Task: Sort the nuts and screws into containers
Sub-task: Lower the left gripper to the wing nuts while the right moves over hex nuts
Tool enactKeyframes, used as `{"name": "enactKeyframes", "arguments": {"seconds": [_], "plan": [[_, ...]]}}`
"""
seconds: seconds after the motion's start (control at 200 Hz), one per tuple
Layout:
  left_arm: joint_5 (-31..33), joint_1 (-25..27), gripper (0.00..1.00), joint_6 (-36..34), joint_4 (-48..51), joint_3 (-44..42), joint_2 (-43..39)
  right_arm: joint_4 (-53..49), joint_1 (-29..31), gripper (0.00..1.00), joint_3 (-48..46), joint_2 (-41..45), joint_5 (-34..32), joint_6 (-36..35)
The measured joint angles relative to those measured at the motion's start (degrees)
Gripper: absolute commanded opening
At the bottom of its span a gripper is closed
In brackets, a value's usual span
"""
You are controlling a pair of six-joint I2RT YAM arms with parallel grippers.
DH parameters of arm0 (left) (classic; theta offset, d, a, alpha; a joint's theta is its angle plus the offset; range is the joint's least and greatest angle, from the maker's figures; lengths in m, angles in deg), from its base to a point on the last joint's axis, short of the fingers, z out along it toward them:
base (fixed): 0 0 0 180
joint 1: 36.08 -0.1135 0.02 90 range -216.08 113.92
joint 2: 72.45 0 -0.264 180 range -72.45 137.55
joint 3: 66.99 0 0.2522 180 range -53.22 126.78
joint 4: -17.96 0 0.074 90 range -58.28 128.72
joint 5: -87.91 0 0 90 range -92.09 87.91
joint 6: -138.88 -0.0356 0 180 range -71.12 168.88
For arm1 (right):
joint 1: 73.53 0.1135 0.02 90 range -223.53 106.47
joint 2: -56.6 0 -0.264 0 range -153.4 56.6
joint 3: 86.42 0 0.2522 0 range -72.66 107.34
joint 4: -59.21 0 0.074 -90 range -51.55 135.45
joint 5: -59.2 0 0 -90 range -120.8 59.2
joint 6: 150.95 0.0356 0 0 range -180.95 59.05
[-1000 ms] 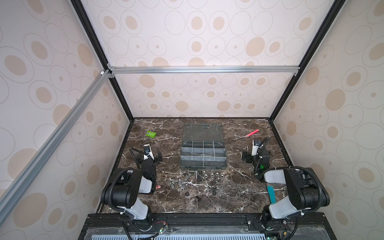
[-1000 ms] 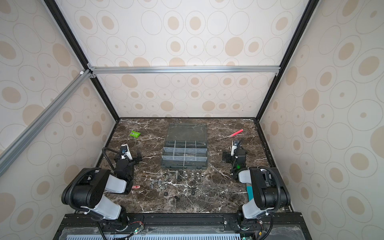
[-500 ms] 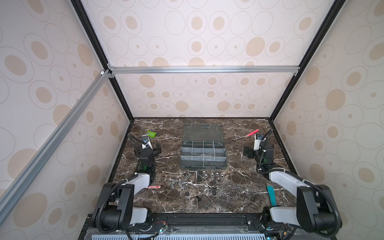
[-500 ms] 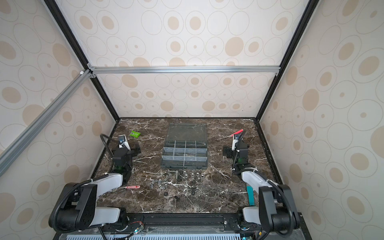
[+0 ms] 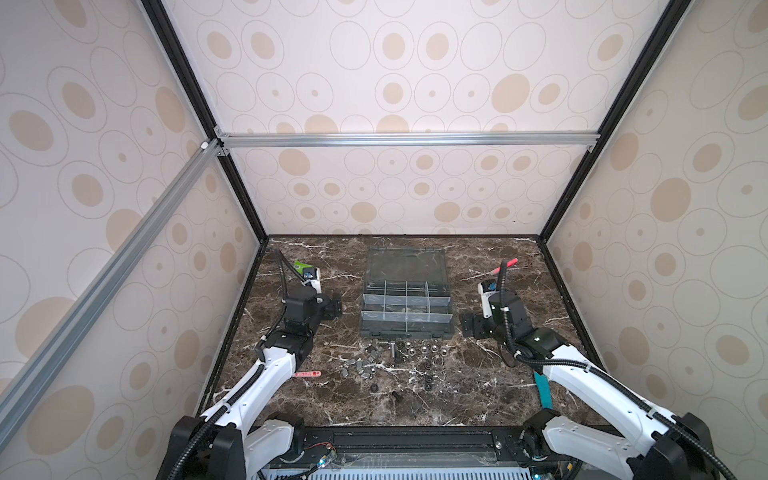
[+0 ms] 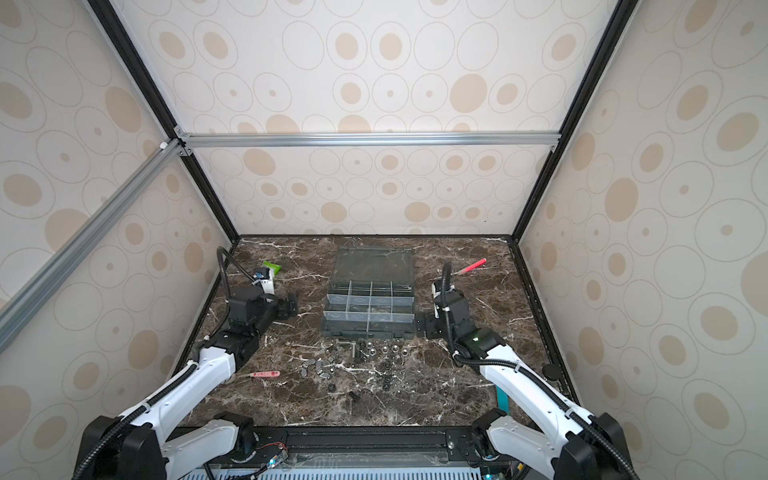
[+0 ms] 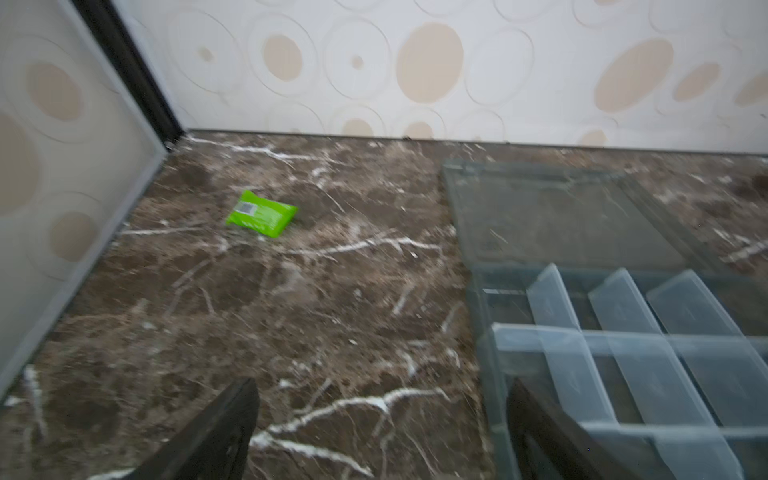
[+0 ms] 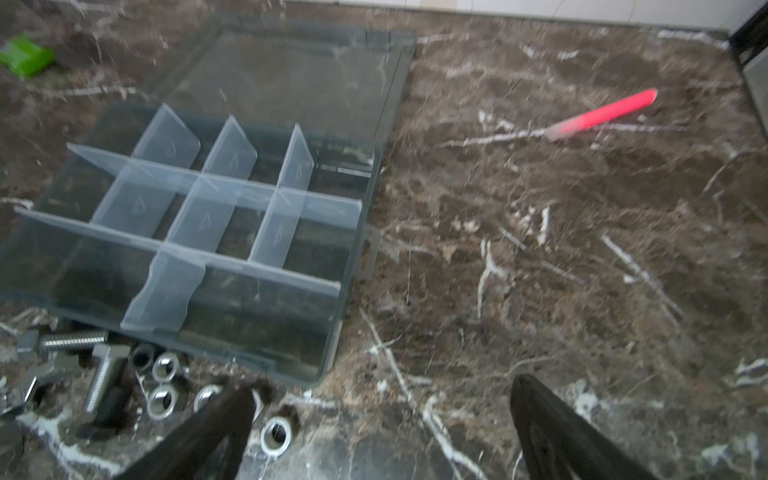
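Both arms just swung out from their tucked pose to flank the containers [image 5: 406, 296], left pincer [image 5: 332, 307] and right pincer [image 5: 473, 328] both spread wide and empty, so looks like sorting's only starting, with the screws [image 5: 391, 349] and nuts [image 5: 424, 349] all loose on the counter [image 5: 457, 390] just in front.

Marble table [image 5: 457, 409]: organizer box [image 5: 405, 332], screws [image 5: 391, 349], nuts [image 5: 424, 348], red pen [image 5: 505, 266], green packet [image 5: 300, 266]

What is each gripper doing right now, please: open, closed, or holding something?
Left gripper: open, holding nothing.
Right gripper: open, holding nothing.
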Motion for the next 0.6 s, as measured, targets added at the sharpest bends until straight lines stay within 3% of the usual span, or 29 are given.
{"name": "enactKeyframes", "arguments": {"seconds": [0.235,0.415,0.6], "plan": [[-2.84,5.75,0.8,6.19,4.2,-5.79,-1.46,-2.14,5.68,1.0,-0.09,-0.66,-1.16,8.02],[-4.15,8.76,0.72,9.88,5.88,-8.24,-2.51,-4.33,6.05,1.0,0.04,-2.08,-3.21,11.54],[-3.21,12.66,0.69,13.31,8.92,-8.37,-3.19,-5.99,6.95,1.0,0.55,-3.56,-4.94,15.34]]}}
